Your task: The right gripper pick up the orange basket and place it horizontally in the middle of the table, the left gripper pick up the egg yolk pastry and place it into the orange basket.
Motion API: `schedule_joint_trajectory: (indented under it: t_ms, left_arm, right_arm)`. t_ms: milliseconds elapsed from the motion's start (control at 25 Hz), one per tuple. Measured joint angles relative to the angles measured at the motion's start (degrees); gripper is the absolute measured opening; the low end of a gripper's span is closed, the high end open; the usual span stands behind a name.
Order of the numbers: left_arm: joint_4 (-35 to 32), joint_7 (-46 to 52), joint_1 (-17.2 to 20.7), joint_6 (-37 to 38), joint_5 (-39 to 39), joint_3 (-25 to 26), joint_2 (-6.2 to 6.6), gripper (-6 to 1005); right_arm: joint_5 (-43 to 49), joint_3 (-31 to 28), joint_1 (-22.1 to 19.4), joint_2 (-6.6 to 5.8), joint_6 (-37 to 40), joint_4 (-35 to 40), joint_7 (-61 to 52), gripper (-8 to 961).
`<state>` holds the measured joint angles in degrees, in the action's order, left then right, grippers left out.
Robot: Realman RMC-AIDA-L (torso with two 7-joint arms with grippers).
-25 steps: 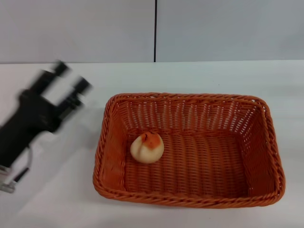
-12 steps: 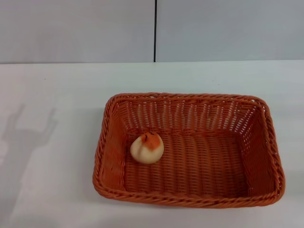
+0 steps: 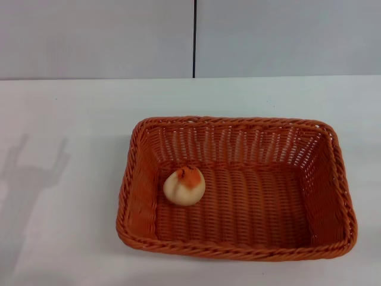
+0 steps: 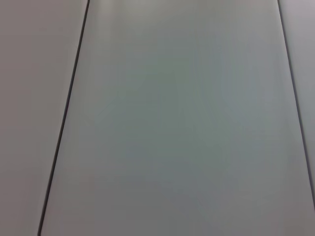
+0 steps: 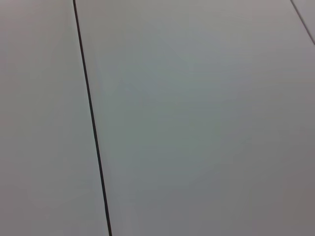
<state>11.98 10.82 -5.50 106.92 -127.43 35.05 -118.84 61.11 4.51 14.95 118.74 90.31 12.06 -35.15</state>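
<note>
A wide white table fills the head view, backed by a grey wall. The large orange basket lies flat, long side across, slightly toward three o'clock of centre. The egg yolk pastry sits inside it, near the nine o'clock wall. The left gripper, seen at nine o'clock a second ago, has withdrawn; only its shadow remains. Neither gripper is visible, so their finger state cannot be told. Both placements look complete.

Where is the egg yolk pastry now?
In the head view, the egg yolk pastry lies inside the orange basket, on its floor near the left wall.
</note>
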Motion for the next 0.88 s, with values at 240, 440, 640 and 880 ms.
schedule_joint_trajectory:
  t_ms: [240,440,640,880]
  left_arm:
    - [0.1,0.2,0.9,-0.1,0.0,-0.2,0.02,801]
    - [0.1,0.3,1.3,-0.1,0.0,-0.2,0.02,801]
    - [0.1,0.3,1.3,0.1,0.0,0.0,0.02,801]
    - [0.1,0.3,1.3,0.3,0.0,0.3,0.02,801]
  right_arm:
    - [0.0,0.0,-0.2,0.09,0.4,-0.2,-0.3,443]
    - [0.0,0.0,0.2,0.04,0.7,-1.0,-0.5,443]
    - [0.0,0.0,0.2,0.09,1.1,-1.2,-0.6,443]
    - [0.0,0.0,0.3,0.08,1.1,-1.7,-0.7,443]
